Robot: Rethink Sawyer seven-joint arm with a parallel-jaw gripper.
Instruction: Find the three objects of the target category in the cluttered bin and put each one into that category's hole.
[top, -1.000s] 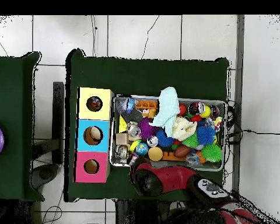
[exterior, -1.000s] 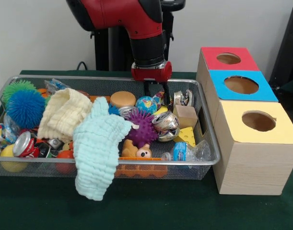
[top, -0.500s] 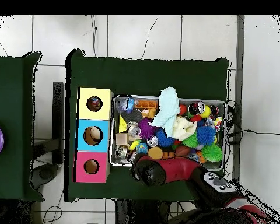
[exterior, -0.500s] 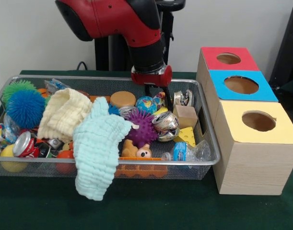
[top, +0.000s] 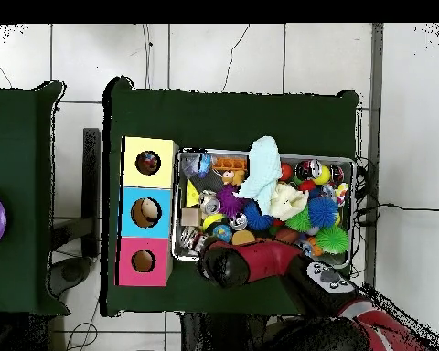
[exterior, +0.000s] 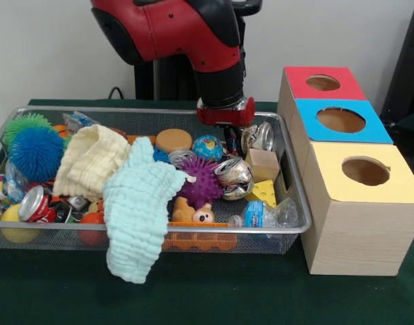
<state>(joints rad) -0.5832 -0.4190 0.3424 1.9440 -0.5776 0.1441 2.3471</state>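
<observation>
The silver wire-mesh bin is full of clutter; it also shows in the overhead view. The yellow-topped wooden box stands at its right, nearest the camera, with its round hole open; the hole also shows in the overhead view. My gripper hangs into the far right part of the bin, between a globe ball and a crushed silver can. Another crushed can lies just in front of it. In the overhead view the red arm hides the gripper.
A blue-topped box and a red-topped box stand behind the yellow one. The bin holds a mint cloth draped over its front rim, a cream cloth, a purple spiky ball, a wooden cube, a yellow wedge and a plastic bottle.
The arm has swung to the right in the front view. The gripper has moved from beside the globe ball toward the crushed can at the bin's far right.
</observation>
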